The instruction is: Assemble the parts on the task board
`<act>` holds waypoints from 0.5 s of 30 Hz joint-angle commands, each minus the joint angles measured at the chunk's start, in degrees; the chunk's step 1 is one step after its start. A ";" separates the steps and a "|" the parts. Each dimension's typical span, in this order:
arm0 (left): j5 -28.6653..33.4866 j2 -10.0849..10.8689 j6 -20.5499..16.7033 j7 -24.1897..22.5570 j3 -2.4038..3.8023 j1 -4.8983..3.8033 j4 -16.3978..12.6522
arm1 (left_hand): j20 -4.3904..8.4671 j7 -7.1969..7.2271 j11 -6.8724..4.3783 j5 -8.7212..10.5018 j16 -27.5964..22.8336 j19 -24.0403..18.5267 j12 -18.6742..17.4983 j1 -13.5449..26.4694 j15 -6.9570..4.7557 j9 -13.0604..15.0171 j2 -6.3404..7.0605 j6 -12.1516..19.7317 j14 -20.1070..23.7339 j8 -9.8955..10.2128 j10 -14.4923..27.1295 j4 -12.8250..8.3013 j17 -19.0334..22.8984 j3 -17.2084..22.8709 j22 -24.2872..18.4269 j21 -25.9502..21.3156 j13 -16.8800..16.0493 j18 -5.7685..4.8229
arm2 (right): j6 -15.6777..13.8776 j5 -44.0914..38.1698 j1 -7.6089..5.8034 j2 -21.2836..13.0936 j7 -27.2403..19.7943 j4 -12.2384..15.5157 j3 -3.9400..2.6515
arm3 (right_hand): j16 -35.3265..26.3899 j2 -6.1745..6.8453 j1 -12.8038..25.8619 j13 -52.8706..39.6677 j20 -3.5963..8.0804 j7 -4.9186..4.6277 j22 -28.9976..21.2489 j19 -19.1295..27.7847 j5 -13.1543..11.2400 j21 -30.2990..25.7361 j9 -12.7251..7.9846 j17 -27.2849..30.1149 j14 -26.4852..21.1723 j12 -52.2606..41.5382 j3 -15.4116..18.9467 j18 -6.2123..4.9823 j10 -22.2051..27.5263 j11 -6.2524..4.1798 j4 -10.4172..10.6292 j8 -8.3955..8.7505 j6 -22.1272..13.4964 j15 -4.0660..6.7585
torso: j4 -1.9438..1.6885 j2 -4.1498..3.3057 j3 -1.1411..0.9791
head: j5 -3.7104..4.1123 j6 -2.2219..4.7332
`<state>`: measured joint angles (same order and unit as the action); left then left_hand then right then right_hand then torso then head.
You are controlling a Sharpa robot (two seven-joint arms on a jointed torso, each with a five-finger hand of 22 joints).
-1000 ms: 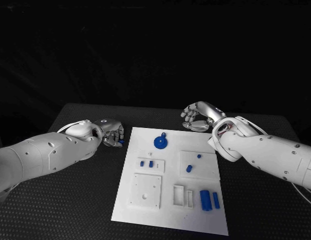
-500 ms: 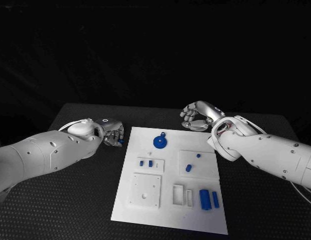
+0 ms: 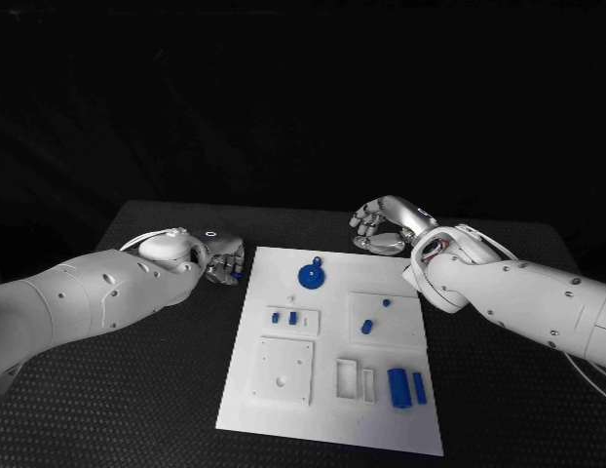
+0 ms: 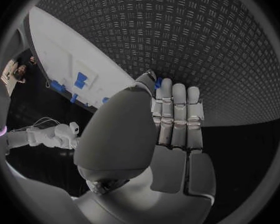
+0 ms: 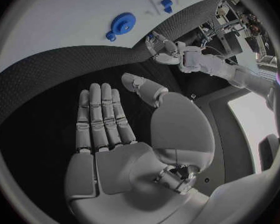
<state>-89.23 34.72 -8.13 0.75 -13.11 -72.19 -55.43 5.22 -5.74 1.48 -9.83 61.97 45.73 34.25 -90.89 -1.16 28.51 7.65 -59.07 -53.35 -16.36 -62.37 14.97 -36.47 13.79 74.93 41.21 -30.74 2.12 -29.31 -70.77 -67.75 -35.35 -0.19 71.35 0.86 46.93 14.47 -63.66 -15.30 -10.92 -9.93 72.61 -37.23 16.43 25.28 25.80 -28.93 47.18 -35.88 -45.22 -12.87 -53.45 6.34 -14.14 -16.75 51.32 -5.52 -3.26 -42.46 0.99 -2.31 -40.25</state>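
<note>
Lengthwise, task board [image 3: 334, 390] away from robot.

- The left hand [image 3: 220, 261] sits plainly to the right of its own wrist; a small blue part [image 4: 157, 82] peeks past its fingertips, shape unclear
- Whether that hand grips the part cannot be told
- The task board [image 3: 388, 419] hides the table's middle

One white task board [image 3: 334, 390] lies on one black bench [image 3: 134, 390]. Two robot hands: left [image 3: 222, 261], right [image 3: 383, 226]. About eight blue parts [image 3: 312, 277].
</note>
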 commanded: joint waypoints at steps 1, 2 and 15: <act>-1.72 -0.48 4.58 1.56 -0.57 0.98 -0.01 | 1.46 -0.10 0.00 -0.62 0.39 -0.43 0.76 -0.36 0.01 0.03 -1.44 -0.33 0.53 0.14 0.61 -0.72 -0.05 0.06 1.36 0.18 -0.21 -0.55 | 0.56 0.14 -0.01 0.05 -0.55 0.02 -0.02 | -0.20 -0.18 -0.35 0.08 -0.16 0.06 0.09 0.17 0.33 -0.29 -0.06 0.08 0.03 0.34 0.30 0.98 -0.43 -0.01 -0.06 -0.14 -0.30 -0.29 | 0.03 0.01 0.00 | -0.03 0.05; -1.73 -0.50 4.59 1.58 -0.57 0.98 0.00 | 1.47 -0.10 0.01 -0.69 0.43 -0.46 0.87 -0.38 0.02 0.03 -1.53 -0.32 0.58 0.15 0.70 -0.77 -0.05 0.06 1.35 0.20 -0.23 -0.56 | 0.56 0.14 -0.01 0.06 -0.55 0.02 -0.02 | -0.20 -0.18 -0.35 0.09 -0.16 0.06 0.09 0.17 0.34 -0.30 -0.06 0.08 0.03 0.34 0.30 0.98 -0.44 -0.01 -0.06 -0.14 -0.30 -0.29 | 0.02 0.01 -0.01 | -0.02 0.08; -3.40 -0.68 6.18 2.98 -0.56 1.33 0.37 | 1.54 -0.34 -0.05 -2.46 1.36 -0.93 2.55 -1.01 -0.05 0.43 -3.32 -0.03 1.00 -0.14 1.51 -2.78 0.05 -0.10 1.29 0.42 -0.27 -0.63 | 0.50 0.29 -0.01 0.00 -0.54 0.00 -0.02 | -0.16 -0.21 -0.27 0.30 -0.17 0.05 0.17 0.16 0.65 -0.45 -0.10 0.16 0.00 0.35 0.41 0.98 -0.49 -0.01 -0.01 -0.15 -0.31 -0.30 | 0.03 0.00 -0.03 | 0.17 0.07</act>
<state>-90.38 34.12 -5.77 1.57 -12.79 -72.38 -55.24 5.01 -5.82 1.42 -12.15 63.23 45.13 36.55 -90.70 -1.21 29.04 5.92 -59.15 -52.81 -16.37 -61.28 13.39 -36.46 12.86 74.92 41.25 -30.94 2.15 -29.29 -70.53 -67.75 -35.34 -0.20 71.34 0.86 46.93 14.47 -63.66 -15.06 -10.92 -9.93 72.72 -37.23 16.70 25.05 25.74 -28.86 47.18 -35.88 -45.22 -12.87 -53.46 6.34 -14.14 -16.75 51.32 -5.52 -3.18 -42.47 0.93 -2.24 -40.20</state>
